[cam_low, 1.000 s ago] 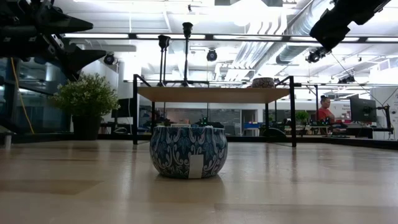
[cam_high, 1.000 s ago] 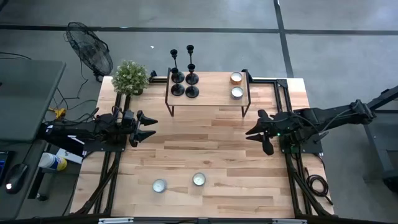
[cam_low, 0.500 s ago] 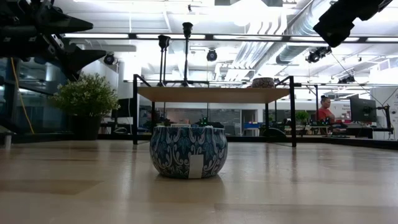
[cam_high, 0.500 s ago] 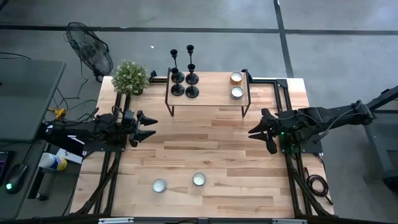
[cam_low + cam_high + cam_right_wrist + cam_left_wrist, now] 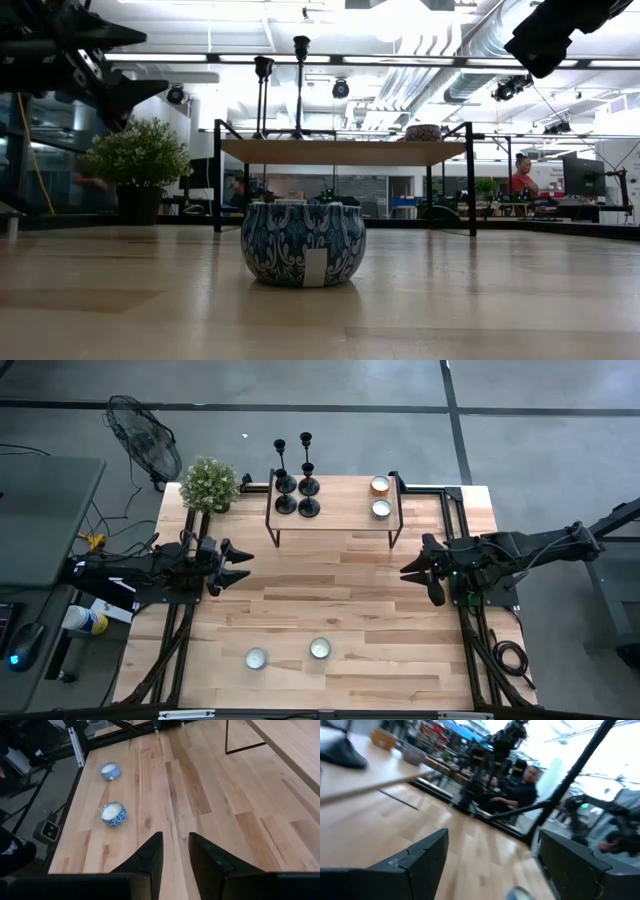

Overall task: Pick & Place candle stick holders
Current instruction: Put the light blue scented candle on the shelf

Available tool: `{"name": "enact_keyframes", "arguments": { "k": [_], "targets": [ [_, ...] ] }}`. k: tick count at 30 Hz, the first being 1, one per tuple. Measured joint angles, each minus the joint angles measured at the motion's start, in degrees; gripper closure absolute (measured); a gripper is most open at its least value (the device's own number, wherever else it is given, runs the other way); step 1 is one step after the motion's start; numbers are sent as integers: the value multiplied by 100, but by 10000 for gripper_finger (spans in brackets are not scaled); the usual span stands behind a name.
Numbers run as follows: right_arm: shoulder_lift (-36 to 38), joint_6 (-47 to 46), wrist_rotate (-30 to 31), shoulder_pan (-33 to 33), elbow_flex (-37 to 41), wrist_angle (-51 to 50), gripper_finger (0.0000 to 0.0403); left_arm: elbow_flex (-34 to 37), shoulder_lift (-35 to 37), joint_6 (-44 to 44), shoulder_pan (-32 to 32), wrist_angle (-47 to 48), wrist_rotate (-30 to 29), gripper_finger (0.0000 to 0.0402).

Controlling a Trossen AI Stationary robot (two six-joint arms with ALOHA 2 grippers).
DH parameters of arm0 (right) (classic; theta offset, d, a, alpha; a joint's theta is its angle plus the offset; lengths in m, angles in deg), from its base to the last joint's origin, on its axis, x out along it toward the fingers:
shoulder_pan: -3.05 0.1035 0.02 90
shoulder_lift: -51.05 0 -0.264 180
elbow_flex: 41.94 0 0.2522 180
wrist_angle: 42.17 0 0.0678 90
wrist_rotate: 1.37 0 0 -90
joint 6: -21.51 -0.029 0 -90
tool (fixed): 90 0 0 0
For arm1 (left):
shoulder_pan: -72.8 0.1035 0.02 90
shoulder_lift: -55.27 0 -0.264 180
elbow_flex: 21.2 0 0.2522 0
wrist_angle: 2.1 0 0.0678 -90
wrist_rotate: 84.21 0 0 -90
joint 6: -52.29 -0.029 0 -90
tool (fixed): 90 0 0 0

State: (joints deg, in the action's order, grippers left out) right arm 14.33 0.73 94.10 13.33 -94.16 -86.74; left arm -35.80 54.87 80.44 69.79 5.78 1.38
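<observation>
The table (image 5: 330, 600) is light wood planks with a smooth, slightly satin finish, and the little shelf (image 5: 335, 510) has the same wood on top with thin matte black metal legs. The candle stick holders (image 5: 297, 485) look like matte black metal too. The candle tin (image 5: 303, 243) has a glossy blue-and-white patterned wall. Both grippers, left gripper (image 5: 238, 563) and right gripper (image 5: 415, 570), look like dull black plastic.

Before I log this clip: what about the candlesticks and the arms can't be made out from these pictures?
- Candlesticks: low view shows only two tops above the shelf; the others are hidden.
- Whether the bases touch: too small in the high view.
- Left end effector: left wrist view is blurred; fingers read as spread.
- Right end effector: low view's top edge cuts it off; the right wrist view shows a narrow gap.
</observation>
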Motion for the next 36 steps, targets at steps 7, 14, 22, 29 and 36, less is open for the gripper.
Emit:
{"name": "enact_keyframes", "arguments": {
  "k": [7, 14, 22, 29, 36],
  "targets": [
    [0, 8, -2, 0, -2, 1, 319, 0, -1, 321, 0, -4, 350, 98],
    [0, 7, -2, 0, -4, 43, 319, -573, -143, 49, -2, 1067, 744, 98],
    [0, 22, -43, 0, -4, 13, 319, -1784, -883, -291, -2, 3027, 875, 98],
    [0, 22, -248, -2, -4, -26, 319, -2581, -1555, -56, -2, 4290, 1280, 98],
    [0, 22, -441, 0, -4, -28, 319, -2702, -1997, 370, 0, 5094, 2511, 98]
  ]
}}
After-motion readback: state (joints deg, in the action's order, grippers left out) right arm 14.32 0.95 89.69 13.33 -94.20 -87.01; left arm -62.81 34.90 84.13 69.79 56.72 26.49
